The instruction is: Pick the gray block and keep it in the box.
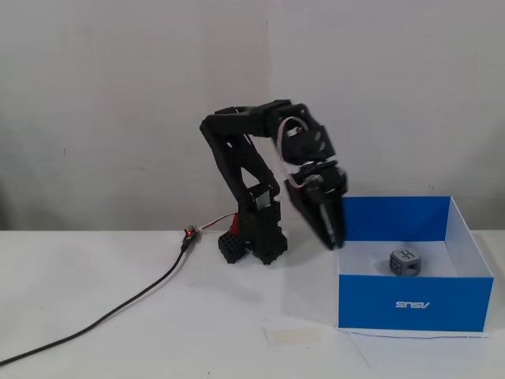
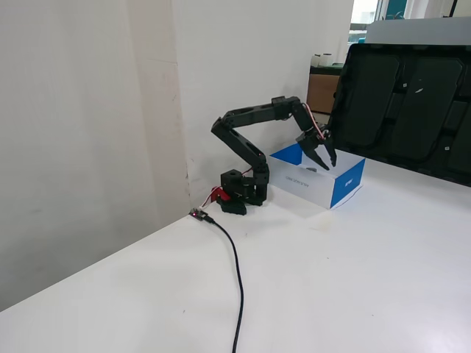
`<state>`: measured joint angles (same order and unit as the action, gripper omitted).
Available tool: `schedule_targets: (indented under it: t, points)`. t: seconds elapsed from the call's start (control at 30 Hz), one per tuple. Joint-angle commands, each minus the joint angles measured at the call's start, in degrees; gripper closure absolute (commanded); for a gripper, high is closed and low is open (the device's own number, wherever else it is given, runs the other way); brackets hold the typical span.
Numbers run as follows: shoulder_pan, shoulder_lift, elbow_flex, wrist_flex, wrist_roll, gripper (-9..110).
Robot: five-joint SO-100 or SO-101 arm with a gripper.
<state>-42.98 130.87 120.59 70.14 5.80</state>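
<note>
The gray block (image 1: pixel 405 261) lies on the white floor inside the blue box (image 1: pixel 414 304), near its middle, with a dark mark on its front face. My gripper (image 1: pixel 337 242) hangs point-down over the box's left wall, to the left of the block and apart from it. In a fixed view my gripper (image 2: pixel 327 163) shows its two fingers spread with nothing between them, above the box (image 2: pixel 346 184). The block is hidden in that view.
The arm's base (image 1: pixel 264 237) stands left of the box against the wall. A black cable (image 1: pixel 118 304) runs from the base across the table to the front left. A strip of tape (image 1: pixel 293 335) lies in front of the box. A large black panel (image 2: pixel 405 95) leans behind the table.
</note>
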Motion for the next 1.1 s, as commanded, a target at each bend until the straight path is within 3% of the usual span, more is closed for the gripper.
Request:
schedule_targets:
  t: [0.0,0.4,0.7,1.07]
  points:
    - [10.4,5.3,1.3,-1.8,-1.6,99]
    - [30.9,22.9,18.8,-11.3,-1.0,101]
    - [36.9,41.3,34.4,-13.8,-0.7,101]
    - [42.5,62.7,47.3,-6.9,2.6,101]
